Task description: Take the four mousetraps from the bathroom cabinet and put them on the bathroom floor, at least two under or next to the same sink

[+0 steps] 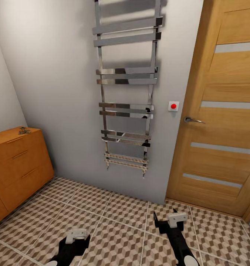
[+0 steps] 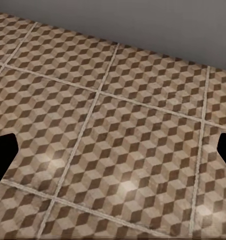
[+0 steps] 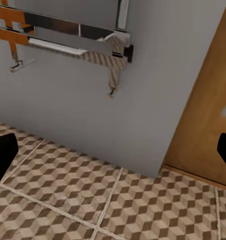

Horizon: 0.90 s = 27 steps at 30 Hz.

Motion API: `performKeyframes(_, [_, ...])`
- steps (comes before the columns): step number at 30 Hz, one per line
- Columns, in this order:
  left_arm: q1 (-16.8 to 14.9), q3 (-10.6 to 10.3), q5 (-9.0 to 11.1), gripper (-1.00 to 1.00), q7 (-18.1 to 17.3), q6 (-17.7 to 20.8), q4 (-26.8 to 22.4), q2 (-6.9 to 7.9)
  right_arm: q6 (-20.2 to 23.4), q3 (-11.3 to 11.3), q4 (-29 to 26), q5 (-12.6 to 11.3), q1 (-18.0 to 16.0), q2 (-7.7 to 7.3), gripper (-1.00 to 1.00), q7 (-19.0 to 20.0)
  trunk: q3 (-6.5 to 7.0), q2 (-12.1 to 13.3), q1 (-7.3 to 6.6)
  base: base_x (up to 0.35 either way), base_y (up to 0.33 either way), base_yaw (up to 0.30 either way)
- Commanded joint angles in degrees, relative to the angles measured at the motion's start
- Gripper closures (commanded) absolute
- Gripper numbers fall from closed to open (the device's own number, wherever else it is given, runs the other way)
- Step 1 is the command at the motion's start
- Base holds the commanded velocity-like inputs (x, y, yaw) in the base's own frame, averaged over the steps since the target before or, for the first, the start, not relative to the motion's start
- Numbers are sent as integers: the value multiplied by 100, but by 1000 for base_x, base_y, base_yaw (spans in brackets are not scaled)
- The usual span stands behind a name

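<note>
**Orange-brown cabinet off to my left, traps waiting on top**

Orange-brown wood marks the cabinet [image 1: 19,162] against the left wall, its drawer fronts fitted with slim bar handles. On its top, near the back corner, lies a small dark cluster that I take to be the mousetraps [image 1: 24,130]; it is too small to count them or read how they lie. I am facing the grey wall with a chrome towel radiator [image 1: 127,88], a wooden door [image 1: 221,111] to its right and a red wall button [image 1: 173,106] between them.

My left gripper [image 1: 76,236] and right gripper [image 1: 175,218] both hang low over the bathroom floor [image 1: 117,221], each spread apart and holding nothing; dark fingertips sit at the far edges of each wrist view with bare tile between them. The cabinet is well apart from either gripper, so I judge the approach is not yet done.

Each trap should be light, thin and stiff, a wooden board with wire parts. I would pinch across the board's long edges, keep clear of the wire, and expect it to skate on the smooth surface.
</note>
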Motion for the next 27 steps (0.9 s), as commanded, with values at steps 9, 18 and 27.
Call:
performKeyframes(9, [-2,5,-5,-100,-20,18,110,-7,-77,-1,-18,49,-3,6,-100,-22,-6,-3,0,0,0,0])
performKeyframes(18, [1,-274,-7,-100,-33,-1,103,2,-70,-1,26,39,-3,6,-100,-23,-6,-3,0,0,0,0])
performKeyframes(27, [-2,-368,-5,-100,-24,-61,570,8,-95,-50,1313,49,-3,-23,-100,-37,-6,-3,0,0,0,0])
